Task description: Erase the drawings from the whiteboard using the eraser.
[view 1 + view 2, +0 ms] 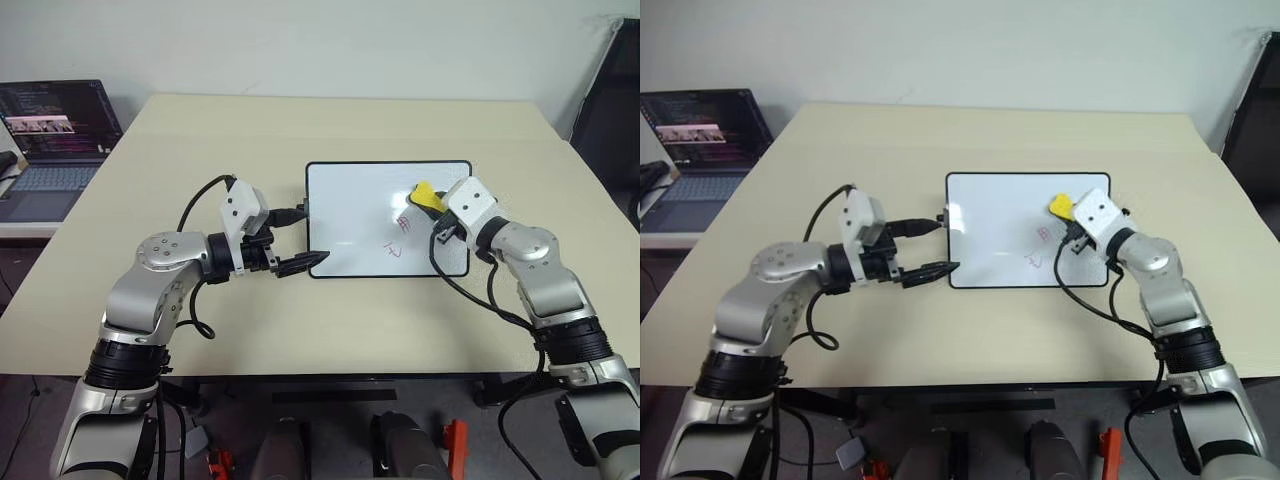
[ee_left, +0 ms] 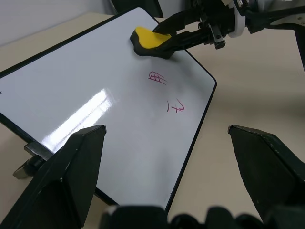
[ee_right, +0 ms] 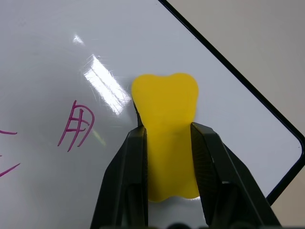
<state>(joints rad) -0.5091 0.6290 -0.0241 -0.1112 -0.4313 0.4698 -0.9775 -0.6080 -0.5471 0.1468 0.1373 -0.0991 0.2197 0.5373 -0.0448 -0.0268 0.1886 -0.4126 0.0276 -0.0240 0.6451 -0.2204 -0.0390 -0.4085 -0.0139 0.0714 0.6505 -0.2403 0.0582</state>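
Note:
The whiteboard (image 1: 350,210) lies flat on the beige table (image 1: 250,130). Two red drawings (image 1: 403,222) (image 1: 392,248) sit on its right half and show clearly in the left wrist view (image 2: 157,78) (image 2: 176,106). My right gripper (image 3: 171,171) is shut on the yellow eraser (image 1: 425,196), which is low over the board's far right part, just beyond the upper drawing (image 3: 76,125). I cannot tell whether the eraser touches the surface. My left gripper (image 1: 305,240) is open, its fingers straddling the board's left edge near the side knob.
An open laptop (image 1: 55,140) stands on a side table at the far left. A dark object (image 1: 615,110) rises at the far right past the table's corner. Cables hang from both wrists over the table's near edge.

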